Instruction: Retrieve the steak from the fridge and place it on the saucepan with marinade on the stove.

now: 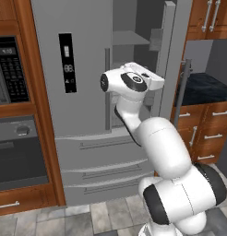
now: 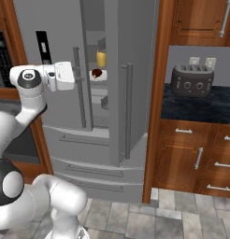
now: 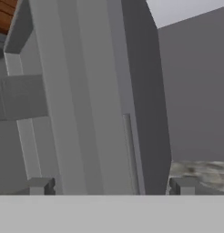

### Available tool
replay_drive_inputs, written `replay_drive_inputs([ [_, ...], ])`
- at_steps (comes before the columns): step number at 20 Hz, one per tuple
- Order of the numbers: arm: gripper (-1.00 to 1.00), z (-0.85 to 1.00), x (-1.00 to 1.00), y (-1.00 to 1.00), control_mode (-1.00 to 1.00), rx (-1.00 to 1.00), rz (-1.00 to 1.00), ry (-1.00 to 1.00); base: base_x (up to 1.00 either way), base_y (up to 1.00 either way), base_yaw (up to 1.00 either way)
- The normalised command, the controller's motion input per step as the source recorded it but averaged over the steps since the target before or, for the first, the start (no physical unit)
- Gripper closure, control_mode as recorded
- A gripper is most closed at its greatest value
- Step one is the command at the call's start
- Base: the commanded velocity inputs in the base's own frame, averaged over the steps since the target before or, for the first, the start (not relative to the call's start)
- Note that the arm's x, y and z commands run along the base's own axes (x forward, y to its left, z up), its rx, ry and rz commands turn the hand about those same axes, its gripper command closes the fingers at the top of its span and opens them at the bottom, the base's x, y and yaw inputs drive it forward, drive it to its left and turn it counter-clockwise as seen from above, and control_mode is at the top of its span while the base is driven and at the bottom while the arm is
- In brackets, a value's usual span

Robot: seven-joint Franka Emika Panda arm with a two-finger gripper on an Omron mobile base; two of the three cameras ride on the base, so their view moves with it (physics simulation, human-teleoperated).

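Observation:
The grey fridge (image 1: 74, 115) has its left door shut and its right door (image 2: 122, 102) swung open. On an inner shelf lies the steak (image 2: 97, 73), a small dark brown lump on a white plate. My gripper (image 2: 74, 76) hovers in front of the left door at shelf height, left of the steak and apart from it. In the hand view my gripper (image 3: 112, 186) is open, its two tips wide apart with nothing between them, facing the edge of the open door. The saucepan and the stove are out of view.
A yellow-orange bottle (image 2: 101, 58) stands on the same shelf as the steak, behind it. The black-fronted wall oven (image 1: 16, 152) sits left of the fridge. To the right, a toaster (image 2: 191, 79) rests on a dark counter (image 2: 201, 107) over wooden drawers.

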Motion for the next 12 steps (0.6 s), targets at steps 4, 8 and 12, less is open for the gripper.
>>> replay_drive_inputs([
  [4,-1.0,-0.15,0.15,-0.37,-1.0,0.0,-0.02,-0.01,0.0,0.0,0.0],
  [8,-1.0,-0.09,0.27,-0.21,-1.0,0.0,-0.05,0.0,0.0,0.0,0.0],
  [12,-1.0,-0.02,0.36,0.0,-1.0,0.0,-0.11,0.0,0.0,0.0,0.0],
])
